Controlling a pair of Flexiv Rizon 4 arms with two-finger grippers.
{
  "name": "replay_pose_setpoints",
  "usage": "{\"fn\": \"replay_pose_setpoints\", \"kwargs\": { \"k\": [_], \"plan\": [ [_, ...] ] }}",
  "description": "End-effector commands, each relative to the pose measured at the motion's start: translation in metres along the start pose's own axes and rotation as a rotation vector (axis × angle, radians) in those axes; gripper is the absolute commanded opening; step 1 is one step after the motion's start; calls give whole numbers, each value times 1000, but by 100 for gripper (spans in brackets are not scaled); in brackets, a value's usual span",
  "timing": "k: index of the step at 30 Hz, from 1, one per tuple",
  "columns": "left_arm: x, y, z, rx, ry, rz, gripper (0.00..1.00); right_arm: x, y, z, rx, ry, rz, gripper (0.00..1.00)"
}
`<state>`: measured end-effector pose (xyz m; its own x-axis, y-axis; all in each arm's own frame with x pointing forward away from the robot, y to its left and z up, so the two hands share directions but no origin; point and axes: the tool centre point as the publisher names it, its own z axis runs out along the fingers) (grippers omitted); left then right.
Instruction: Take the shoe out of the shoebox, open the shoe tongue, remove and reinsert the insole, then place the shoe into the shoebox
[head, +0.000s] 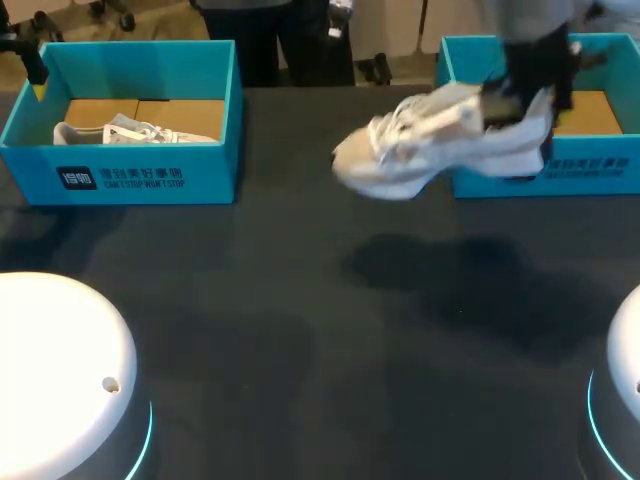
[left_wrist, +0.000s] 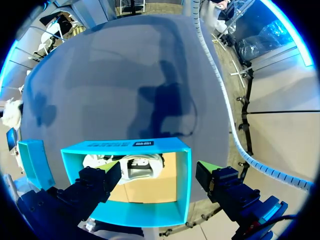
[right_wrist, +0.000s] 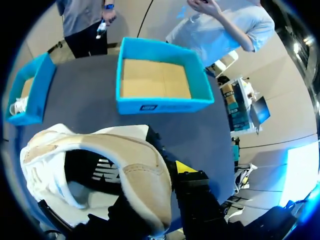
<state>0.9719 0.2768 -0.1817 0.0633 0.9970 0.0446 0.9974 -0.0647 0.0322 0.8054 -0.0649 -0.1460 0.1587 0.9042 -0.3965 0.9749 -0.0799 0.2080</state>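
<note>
1. While the beige-and-white lace-up sneaker (head: 430, 140) is hanging in the air over the dark grey tabletop (head: 300, 340), the right gripper (head: 520, 100) is pinching it at the heel end, and the toe is pointing toward the table's middle.
2. From the right wrist view, one yellow tip is showing just outside the heel collar. The other finger is hiding behind the shoe, so I'm reading the hold from the fact that the shoe is staying up.
3. That sneaker is floating just in front of the open teal cardboard shoebox (head: 545, 175) on the right. The box is showing only its bare brown floor, so I'm calling the take-out step done.
4. Over on the other side, the left gripper (left_wrist: 157, 172) is hovering above the second teal cardboard shoebox (left_wrist: 125, 145), fingers spread wide and touching nothing. A second white sneaker (left_wrist: 132, 165) is lying inside that box.
5. Nothing here is showing the tongue pulled open or an insole out, so I'm judging the task as barely begun. Opening the tongue, pulling and refitting the insole, and boxing the shoe again are all waiting
</note>
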Motion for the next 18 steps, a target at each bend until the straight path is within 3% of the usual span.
{"fn": "replay_pose_setpoints", "kwargs": {
  "k": [1,4,5,18],
  "plan": [
    [0,0,0,0,3,1,100,36,-48,18,-3,61,-7,0],
    [0,0,0,0,3,1,100,55,-72,19,10,56,-21,0],
    [0,0,0,0,3,1,100,74,-94,23,32,106,-49,0],
    [0,0,0,0,3,1,100,74,-94,23,32,106,-49,0]
  ]
}}
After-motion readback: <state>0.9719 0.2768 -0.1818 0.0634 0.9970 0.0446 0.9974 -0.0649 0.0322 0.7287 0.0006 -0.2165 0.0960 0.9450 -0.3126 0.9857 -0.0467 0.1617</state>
